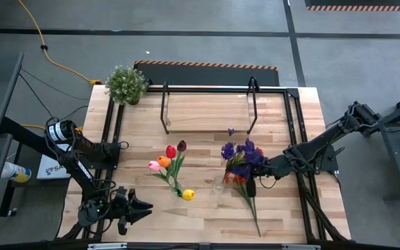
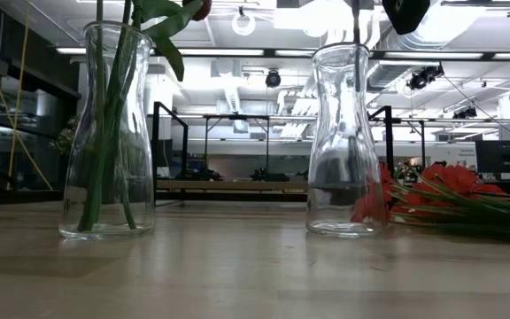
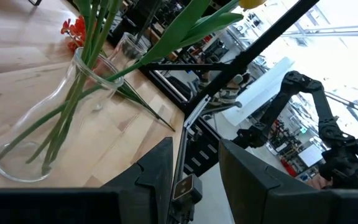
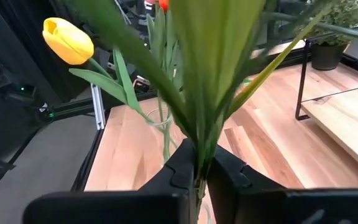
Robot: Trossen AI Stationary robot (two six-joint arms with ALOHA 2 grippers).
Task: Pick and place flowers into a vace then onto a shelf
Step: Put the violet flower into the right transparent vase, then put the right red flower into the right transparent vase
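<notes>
A clear vase (image 1: 180, 189) holds tulips (image 1: 170, 157) in red, maroon, orange, pink and yellow; their stems stand in it (image 2: 104, 133). Beside it stands an empty clear vase (image 2: 343, 142). My right gripper (image 4: 199, 165) is above that vase, shut on a purple spray (image 1: 242, 154) with long green leaves. Red flowers (image 2: 441, 188) lie flat on the table to the right of the empty vase. My left gripper (image 3: 194, 168) waits open near the table's front left, touching nothing. The shelf (image 1: 207, 111) stands at the far side. My right gripper pinches the purple spray's green stem (image 4: 199, 155) between its two fingers, just below where the leaves fan out. The fingers come about level from the table's right and lie across the stem. The spray is lifted clear, blossoms up, its lower stem (image 2: 356, 22) over the empty vase's mouth.
A bushy potted plant (image 1: 126, 83) sits at the far left corner. Black metal rails (image 1: 113, 125) run along both side edges of the table. Bare wood lies in front of the two vases.
</notes>
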